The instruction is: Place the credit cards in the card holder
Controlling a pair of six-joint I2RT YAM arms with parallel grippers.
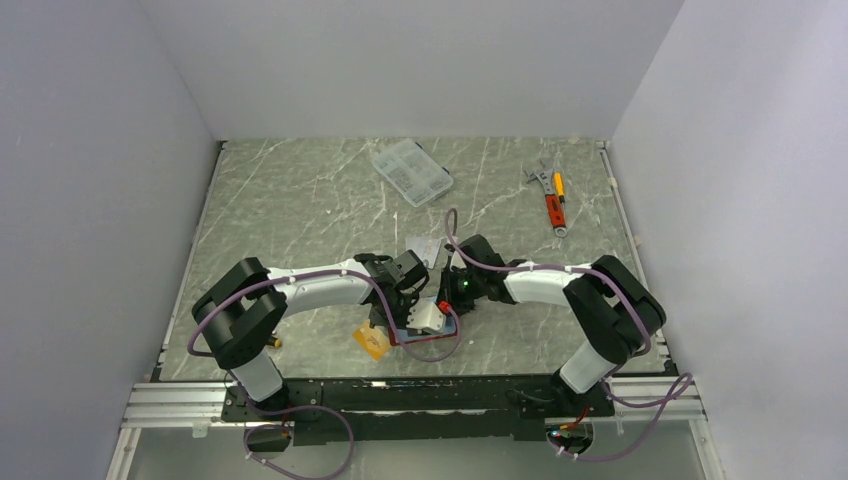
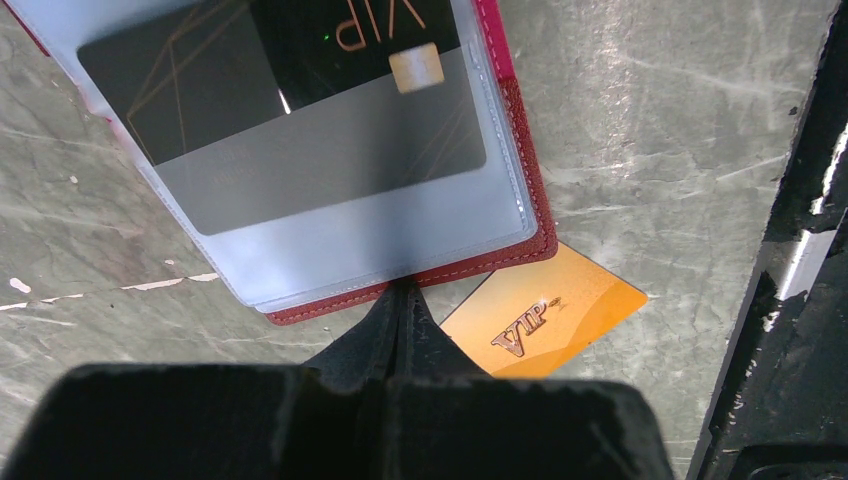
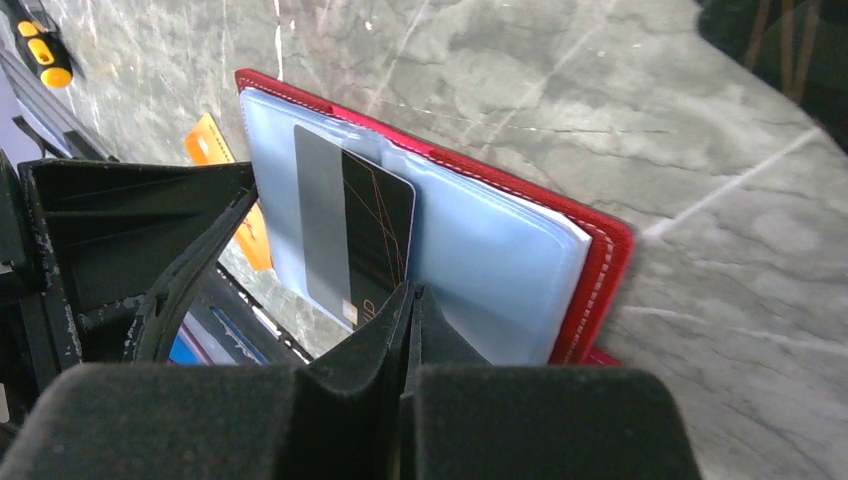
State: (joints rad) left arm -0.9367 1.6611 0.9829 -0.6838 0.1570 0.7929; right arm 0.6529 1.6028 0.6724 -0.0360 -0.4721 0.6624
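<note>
The red card holder (image 2: 520, 215) lies open on the table, light blue sleeve up; it also shows in the right wrist view (image 3: 600, 270) and top view (image 1: 432, 347). A dark card marked "VIP" (image 2: 300, 40) sits partly in the sleeve, its inner part looking grey (image 3: 375, 235). My left gripper (image 2: 405, 285) is shut on the holder's left edge. My right gripper (image 3: 412, 290) is shut on the dark card's outer end (image 1: 450, 303). An orange-gold "VIP" card (image 2: 545, 320) lies on the table by the holder's corner (image 1: 372, 340).
A clear compartment box (image 1: 411, 172) stands at the back. A wrench and a yellow-orange screwdriver (image 1: 552, 198) lie back right. A pale flat piece (image 1: 424, 247) lies just behind the grippers. The black frame rail (image 2: 800, 250) runs along the near edge.
</note>
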